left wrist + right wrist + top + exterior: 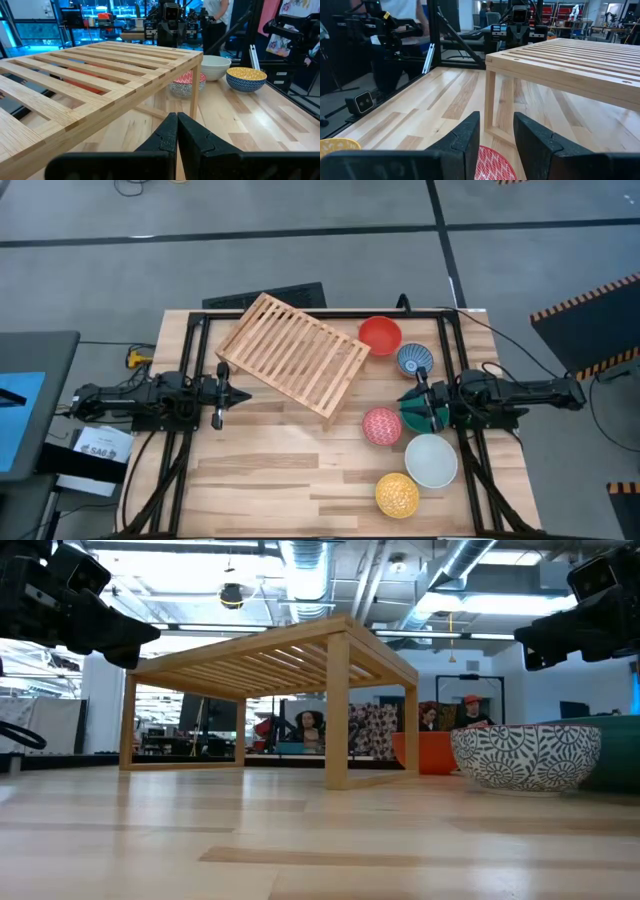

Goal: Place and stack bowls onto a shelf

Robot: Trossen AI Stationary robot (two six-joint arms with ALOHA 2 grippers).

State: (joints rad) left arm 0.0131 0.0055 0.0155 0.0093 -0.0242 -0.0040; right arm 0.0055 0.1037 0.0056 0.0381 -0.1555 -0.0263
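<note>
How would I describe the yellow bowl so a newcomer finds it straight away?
Start at the slatted wooden shelf, then follow the line of bowls along the right side of the table to its near end. Past the plain white bowl sits the yellow bowl, the only yellow, net-patterned one.

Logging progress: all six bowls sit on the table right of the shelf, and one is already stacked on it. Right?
Not quite. The high view shows the shelf bare, with nothing stacked on it. All six bowls, from the red bowl to the yellow bowl, sit on the table to its right.

Empty slatted wooden shelf point(293, 353) angled on table, six bowls point(431, 460) scattered upright beside it
</note>
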